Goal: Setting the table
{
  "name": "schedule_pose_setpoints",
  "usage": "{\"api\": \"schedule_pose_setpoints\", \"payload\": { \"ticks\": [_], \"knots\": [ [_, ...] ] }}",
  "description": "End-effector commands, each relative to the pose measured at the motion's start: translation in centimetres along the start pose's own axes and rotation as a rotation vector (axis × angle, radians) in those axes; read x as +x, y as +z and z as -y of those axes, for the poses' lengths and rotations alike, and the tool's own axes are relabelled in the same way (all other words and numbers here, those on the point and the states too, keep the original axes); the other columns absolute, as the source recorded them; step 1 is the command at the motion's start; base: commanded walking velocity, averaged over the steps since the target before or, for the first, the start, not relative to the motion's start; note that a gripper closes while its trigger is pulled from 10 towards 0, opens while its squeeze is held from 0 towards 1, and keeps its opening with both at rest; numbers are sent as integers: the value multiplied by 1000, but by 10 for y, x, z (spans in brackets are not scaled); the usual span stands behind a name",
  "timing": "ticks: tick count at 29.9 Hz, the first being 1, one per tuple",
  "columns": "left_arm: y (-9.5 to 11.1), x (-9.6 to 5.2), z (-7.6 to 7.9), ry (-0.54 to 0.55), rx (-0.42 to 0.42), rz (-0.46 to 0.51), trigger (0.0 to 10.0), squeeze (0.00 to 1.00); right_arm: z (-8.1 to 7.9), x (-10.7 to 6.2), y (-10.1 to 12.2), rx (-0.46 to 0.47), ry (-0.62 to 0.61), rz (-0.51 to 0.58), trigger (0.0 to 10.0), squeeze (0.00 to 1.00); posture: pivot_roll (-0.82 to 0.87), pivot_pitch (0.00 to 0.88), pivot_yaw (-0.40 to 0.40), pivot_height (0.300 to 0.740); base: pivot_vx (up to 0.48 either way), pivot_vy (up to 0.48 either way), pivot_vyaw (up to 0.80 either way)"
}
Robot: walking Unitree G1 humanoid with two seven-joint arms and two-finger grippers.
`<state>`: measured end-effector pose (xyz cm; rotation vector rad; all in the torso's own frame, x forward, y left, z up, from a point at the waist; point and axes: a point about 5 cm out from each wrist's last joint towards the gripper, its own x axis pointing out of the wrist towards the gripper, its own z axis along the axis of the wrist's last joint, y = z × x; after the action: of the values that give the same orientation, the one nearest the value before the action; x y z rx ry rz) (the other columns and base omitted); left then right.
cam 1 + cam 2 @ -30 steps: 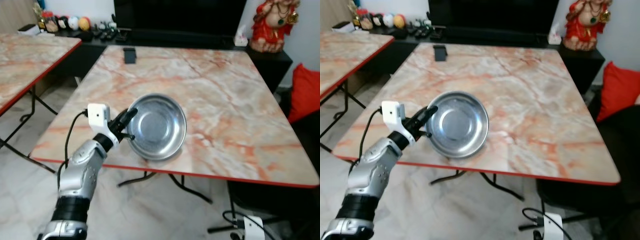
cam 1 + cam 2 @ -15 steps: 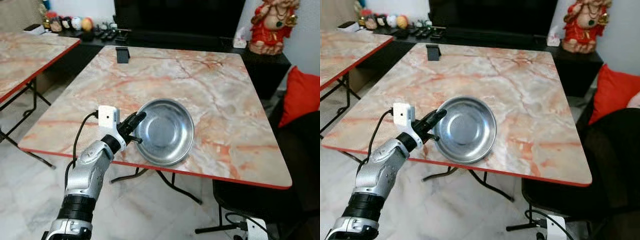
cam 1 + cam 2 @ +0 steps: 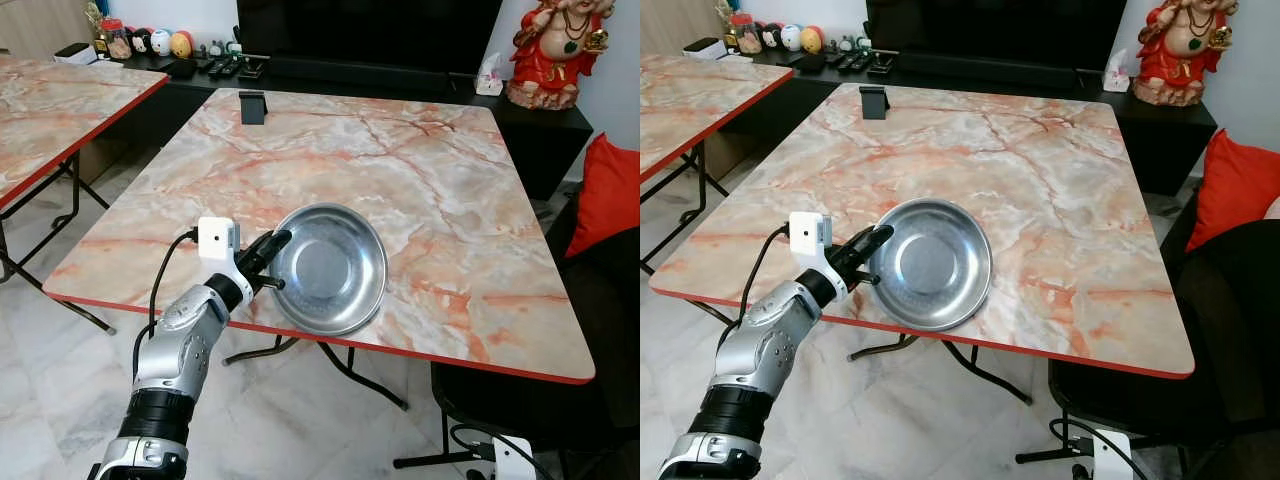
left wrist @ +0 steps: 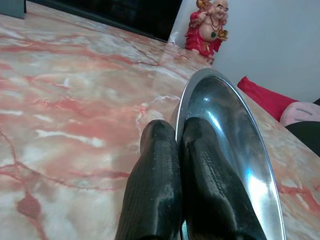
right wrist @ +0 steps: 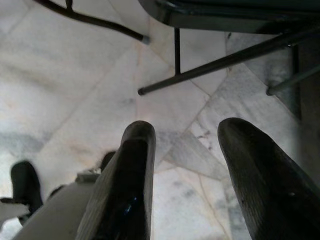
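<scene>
1. The steel bowl (image 3: 329, 267) is held at lower centre of the head view, in the air above the marble table (image 3: 430, 170) close to its near red edge, with the hollow facing up.

2. The left pincer (image 3: 267, 262) is clamped on the bowl's rim at the side toward frame left. The left wrist view shows one finger (image 4: 152, 190) under the outside of the rim and the other finger (image 4: 212, 187) inside the hollow, pressed together with the metal edge between them.

3. Key relation: the bowl lies wholly to the right of the pincer in the frame, and the pincer's long axis points across the bowl toward the table's middle. The bowl is round, so it has no long axis of its own; what matters is the grip on one side of the rim.

4. Judgement: open table lies above and right of the bowl, so any placing move runs forward along the pincer's line.

5. The right pincer (image 5: 185, 170) hangs over the tiled floor (image 5: 60, 75) with its fingers apart, holding nothing; the left arm is the nearer one.
</scene>
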<state>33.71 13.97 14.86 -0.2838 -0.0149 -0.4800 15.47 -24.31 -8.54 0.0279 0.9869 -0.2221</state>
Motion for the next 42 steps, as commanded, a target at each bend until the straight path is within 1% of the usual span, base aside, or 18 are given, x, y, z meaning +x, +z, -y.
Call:
{"api": "schedule_pose_setpoints", "payload": {
  "ticks": [1,5,13,15,18,21,24,32,38,42],
  "knots": [
    [6,5,3,-10,-6,27,10000,0,2,-1,-3,7,-3,-14,10000,0,72,0,-51,727,0,0,-594],
    [7,5,2,-10,-6,28,10000,0,2,-1,-3,2,-4,-12,10000,0,71,0,-48,727,0,0,-589],
    [9,6,1,3,-18,39,10000,0,1,-1,-3,-9,1,-9,10000,0,73,0,-47,727,0,0,0],
    [8,7,2,6,-27,38,10000,0,0,-1,-3,-10,2,-9,10000,0,75,0,-46,727,0,0,0],
    [5,7,8,-13,-33,30,10000,0,0,-1,-3,-13,5,-10,10000,0,77,0,-47,727,0,0,0],
    [5,6,8,-8,-37,32,10000,0,0,-1,-3,-12,5,-10,10000,0,75,0,-46,727,0,0,0],
    [5,6,7,-1,-52,35,10000,0,-1,-1,-3,-11,6,-9,10000,0,74,0,-46,727,266,0,0],
    [6,6,5,4,-52,38,10000,0,-1,0,-3,-16,9,-11,10000,0,78,0,-50,727,323,0,0],
    [6,6,11,-17,-52,40,10000,0,0,0,-2,-17,11,-9,10000,0,79,0,-54,727,324,0,0],
    [6,6,12,-19,-59,40,10000,0,0,0,-1,-17,8,-8,10000,0,78,0,-54,727,0,0,0]
  ]
}}
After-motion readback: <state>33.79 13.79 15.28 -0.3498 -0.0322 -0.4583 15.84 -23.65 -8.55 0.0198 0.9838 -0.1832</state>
